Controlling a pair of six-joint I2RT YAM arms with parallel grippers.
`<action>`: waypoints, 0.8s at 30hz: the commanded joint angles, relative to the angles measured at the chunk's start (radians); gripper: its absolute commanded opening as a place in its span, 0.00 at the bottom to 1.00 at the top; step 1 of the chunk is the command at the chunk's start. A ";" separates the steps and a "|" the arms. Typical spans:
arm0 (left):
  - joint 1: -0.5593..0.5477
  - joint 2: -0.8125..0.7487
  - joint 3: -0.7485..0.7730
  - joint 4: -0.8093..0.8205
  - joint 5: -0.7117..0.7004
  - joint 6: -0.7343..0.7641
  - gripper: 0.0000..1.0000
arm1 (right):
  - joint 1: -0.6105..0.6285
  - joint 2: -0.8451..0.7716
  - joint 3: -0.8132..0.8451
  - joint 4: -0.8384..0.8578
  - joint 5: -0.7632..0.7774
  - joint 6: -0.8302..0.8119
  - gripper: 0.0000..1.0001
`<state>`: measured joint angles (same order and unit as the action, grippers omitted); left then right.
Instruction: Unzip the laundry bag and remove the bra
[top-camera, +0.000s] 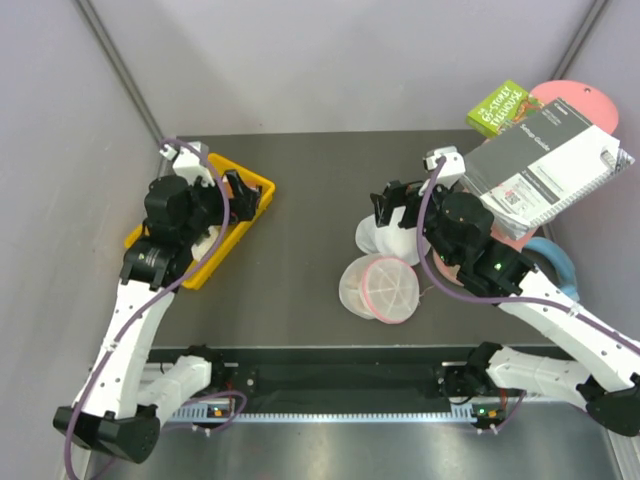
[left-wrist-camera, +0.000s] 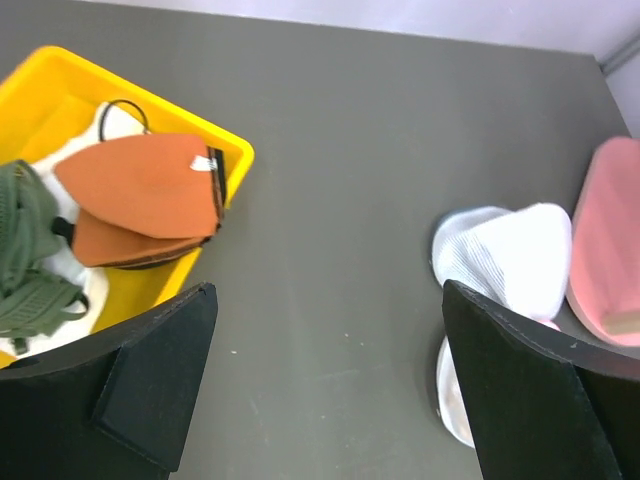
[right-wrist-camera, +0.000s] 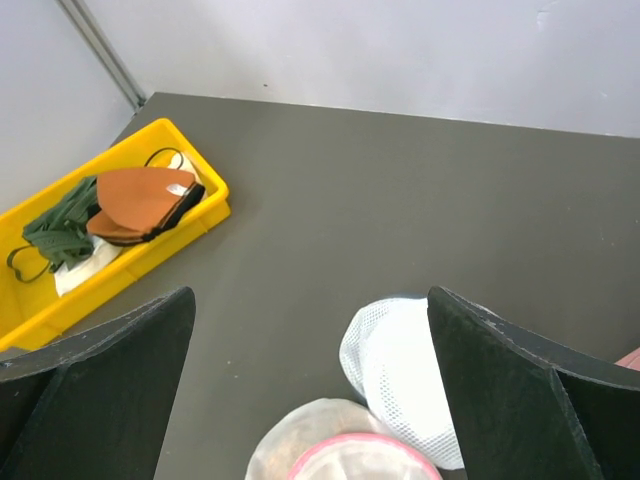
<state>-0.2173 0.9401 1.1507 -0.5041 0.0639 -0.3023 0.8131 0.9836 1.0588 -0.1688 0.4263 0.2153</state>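
One laundry bag (top-camera: 386, 289), one yellow tray (top-camera: 258, 183)

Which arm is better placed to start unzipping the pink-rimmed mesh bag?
Right, probably. The right pincer, open, hovers close to the laundry bag, whose pink rim shows at the bottom of that wrist's view. The left pincer, also open, hangs over the yellow tray, well away from it.

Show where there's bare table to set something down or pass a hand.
Free: the wide middle of the table, bordered by the yellow tray on the left and the laundry bag and white dome on the right, back to the far wall. Crowded: the right side, where booklet and other items pile behind the dome.
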 joint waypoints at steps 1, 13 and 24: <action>-0.002 0.038 -0.025 0.079 0.100 -0.030 0.99 | -0.006 -0.013 0.004 0.008 0.012 -0.010 1.00; -0.341 0.247 -0.258 0.458 0.189 -0.299 0.99 | -0.006 -0.059 -0.019 -0.018 0.020 0.012 1.00; -0.539 0.549 -0.249 0.592 0.208 -0.420 0.83 | -0.006 -0.068 -0.032 -0.024 0.014 0.030 1.00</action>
<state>-0.7322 1.4532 0.8806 -0.0116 0.2729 -0.6743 0.8131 0.9363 1.0401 -0.1959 0.4362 0.2302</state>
